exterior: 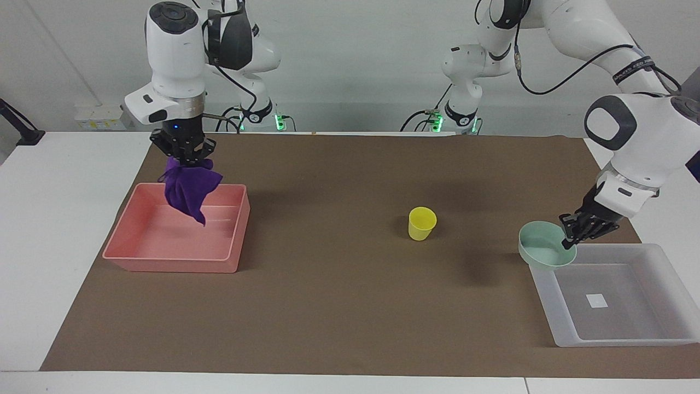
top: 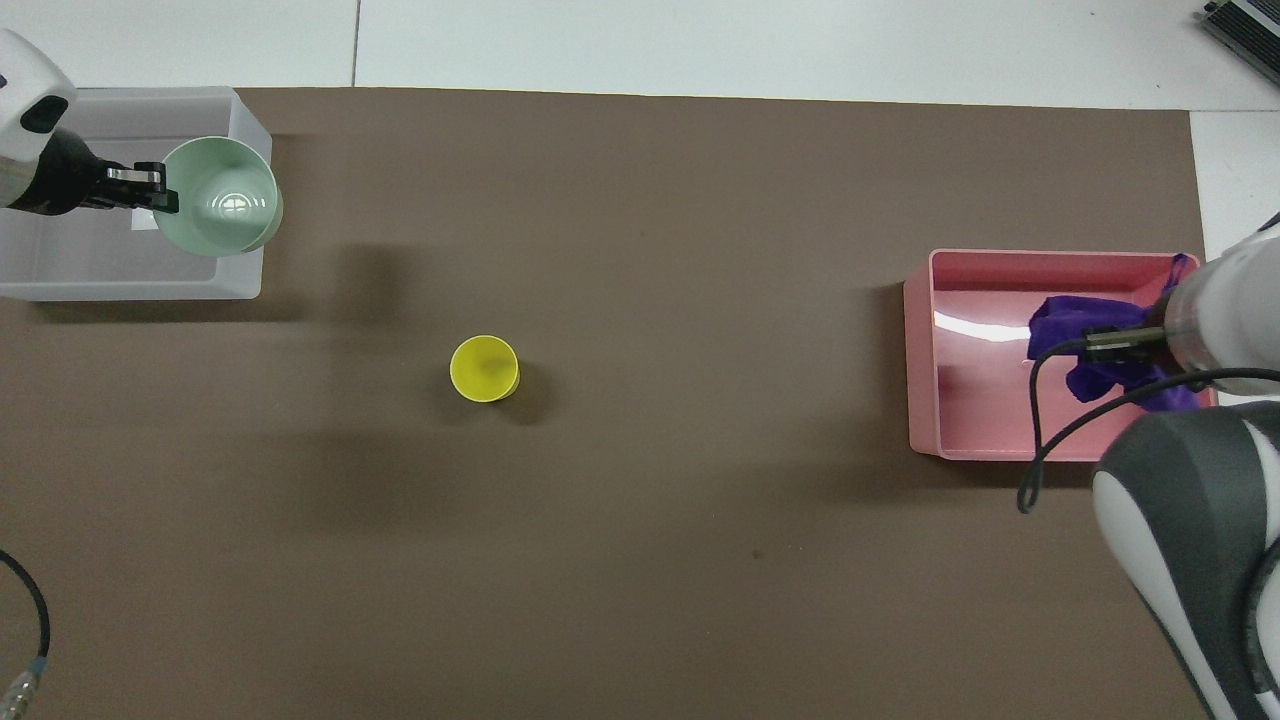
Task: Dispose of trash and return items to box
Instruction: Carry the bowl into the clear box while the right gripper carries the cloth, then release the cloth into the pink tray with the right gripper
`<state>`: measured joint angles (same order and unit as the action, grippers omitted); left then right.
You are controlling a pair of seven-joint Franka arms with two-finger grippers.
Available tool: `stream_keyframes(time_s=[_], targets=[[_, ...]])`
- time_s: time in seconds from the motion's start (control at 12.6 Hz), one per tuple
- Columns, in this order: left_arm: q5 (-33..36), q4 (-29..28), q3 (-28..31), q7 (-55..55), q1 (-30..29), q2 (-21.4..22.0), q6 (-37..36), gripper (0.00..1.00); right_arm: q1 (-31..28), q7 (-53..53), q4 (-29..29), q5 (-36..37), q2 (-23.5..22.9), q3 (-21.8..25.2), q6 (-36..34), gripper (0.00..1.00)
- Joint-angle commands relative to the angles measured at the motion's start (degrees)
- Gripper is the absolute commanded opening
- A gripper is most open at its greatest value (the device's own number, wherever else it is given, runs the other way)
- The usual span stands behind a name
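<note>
My right gripper is shut on the purple cloth and holds it hanging in the air over the pink tray. The overhead view shows the cloth under the right gripper, over the pink tray. My left gripper is shut on the rim of the mint-green bowl and holds it over the edge of the translucent box. The bowl overlaps the box wall in the overhead view. The yellow cup stands upright on the brown mat, mid-table.
The box has a white square mark on its base and holds nothing else. The pink tray holds nothing on its floor. Bare white table borders the mat at both ends.
</note>
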<state>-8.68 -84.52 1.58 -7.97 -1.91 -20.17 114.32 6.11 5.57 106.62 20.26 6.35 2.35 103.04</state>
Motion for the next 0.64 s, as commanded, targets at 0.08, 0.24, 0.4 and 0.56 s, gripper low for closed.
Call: stream_keyframes(time_s=[0.08,0.24,0.4,0.56], targets=[[1.12,13.22,-1.66,-2.04,-4.84,-8.82,-4.45,0.00,-7.05,-9.95,1.12,1.37,0.32,-0.68,3.63,0.00],[1.21,16.56,-2.45,-2.31,-8.35,-12.59,-4.71,0.00,-10.05,-12.07,5.07,-2.91,0.76,-0.68,5.94,0.00],[2.00,18.51,-2.63,-5.02,-11.09,-14.54,-3.58,0.00,-11.38,-13.39,8.24,-6.37,0.24,-0.59,8.65,0.00],[3.67,18.34,-2.54,-5.38,-12.50,-14.98,-2.09,0.00,-11.38,-12.96,12.98,-8.21,-0.11,-0.59,12.87,0.00]])
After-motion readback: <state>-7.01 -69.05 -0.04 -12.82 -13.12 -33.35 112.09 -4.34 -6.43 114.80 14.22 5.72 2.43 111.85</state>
